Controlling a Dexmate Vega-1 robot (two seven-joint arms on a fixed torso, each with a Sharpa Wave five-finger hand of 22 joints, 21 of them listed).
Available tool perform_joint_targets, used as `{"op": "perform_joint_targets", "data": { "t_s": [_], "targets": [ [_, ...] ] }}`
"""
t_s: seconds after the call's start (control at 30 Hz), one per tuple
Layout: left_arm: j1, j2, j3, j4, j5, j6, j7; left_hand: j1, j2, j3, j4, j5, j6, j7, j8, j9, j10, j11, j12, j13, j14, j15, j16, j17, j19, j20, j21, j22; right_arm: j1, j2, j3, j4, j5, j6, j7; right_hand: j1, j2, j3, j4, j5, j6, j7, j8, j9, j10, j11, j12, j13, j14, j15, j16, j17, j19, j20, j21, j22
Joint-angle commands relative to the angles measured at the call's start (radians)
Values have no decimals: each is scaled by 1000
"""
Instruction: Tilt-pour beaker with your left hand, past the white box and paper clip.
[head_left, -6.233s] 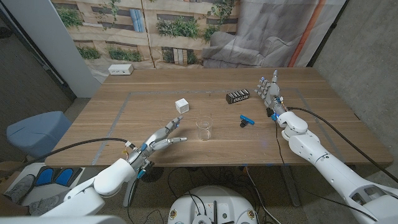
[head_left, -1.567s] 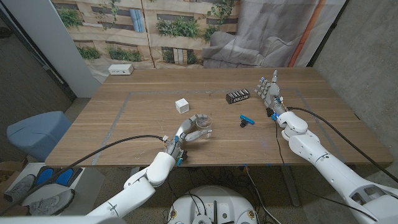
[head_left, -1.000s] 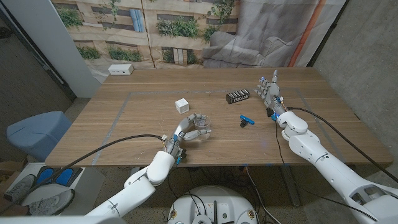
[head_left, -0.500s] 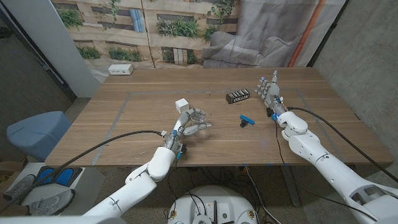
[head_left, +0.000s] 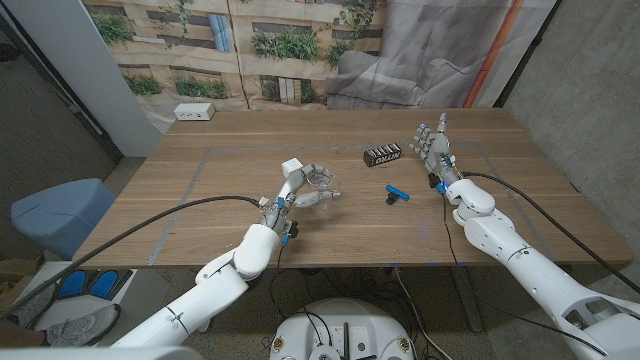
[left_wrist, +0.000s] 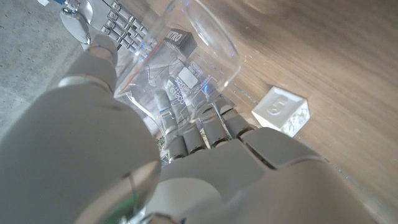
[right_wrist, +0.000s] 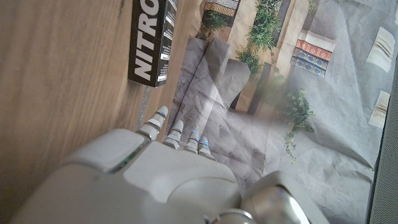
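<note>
Desk (head_left: 200, 190): wooden, plank grain running left to right, with thin pale tape lines marking a large rectangle on its top. Backdrop behind it is a printed wall scene of wooden facades and green plants; a grey cloth hangs crumpled at the back right, a bare concrete-grey wall stands on the right, and a blue-grey rounded seat (head_left: 55, 212) sits off the desk's left edge.

Left hand (head_left: 298, 200) grasps the beaker (head_left: 320, 180), lifted off the desk near its middle and held upright, mouth pointing up. In the left wrist view the fingers (left_wrist: 186, 134) wrap the clear glass wall of the beaker (left_wrist: 180, 62), printed graduations visible through it. White box (head_left: 292, 167) sits just beside the held beaker on its left (touching or apart, cannot tell from the head view); in the left wrist view the white box (left_wrist: 281, 111) lies on the wood apart from the fingers.

Blue paper clip (head_left: 397, 193) lies on the desk to the right of the beaker, well apart from it. Black pack lettered NITRO (head_left: 382, 155) lies beyond the clip, toward the far edge; right wrist view shows the same pack (right_wrist: 152, 40) just ahead of the fingertips.

Right hand (head_left: 436, 150) holds nothing, fingers apart and pointing toward the far edge, near the right side of the desk.

White power strip (head_left: 194, 112) rests at the far left corner.
</note>
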Motion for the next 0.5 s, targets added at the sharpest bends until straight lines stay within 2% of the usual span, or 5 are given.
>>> {"op": "perform_joint_targets", "data": {
  "t_s": [0.03, 0.5],
  "targets": [
    [-29, 79, -23, -142, 38, 129, -49, 125, 146, 1, -6, 9, 14, 2, 14, 1, 68, -58, 13, 11, 20, -163, 7, 7, 20, -42, 7, 6, 0, 0, 0, 1, 0, 0, 0, 7, 86, -6, 1, 6, -6, -1, 6, 2, -9, 3, 6, 5, -5, -20, 3, 6, 1, 6, 7, 5],
    [-89, 143, -17, -214, 127, 241, -98, 153, 151, -2, -12, 16, 25, -2, 34, -3, 82, -61, 31, 35, 41, -167, 10, 21, 46, -38, 12, 8, 1, 0, 0, 1, 0, 1, 1, 7, 86, -6, 1, 6, -6, -1, 6, 2, -9, 3, 6, 5, -5, -20, 3, 6, 1, 6, 7, 5]
  ]
}}
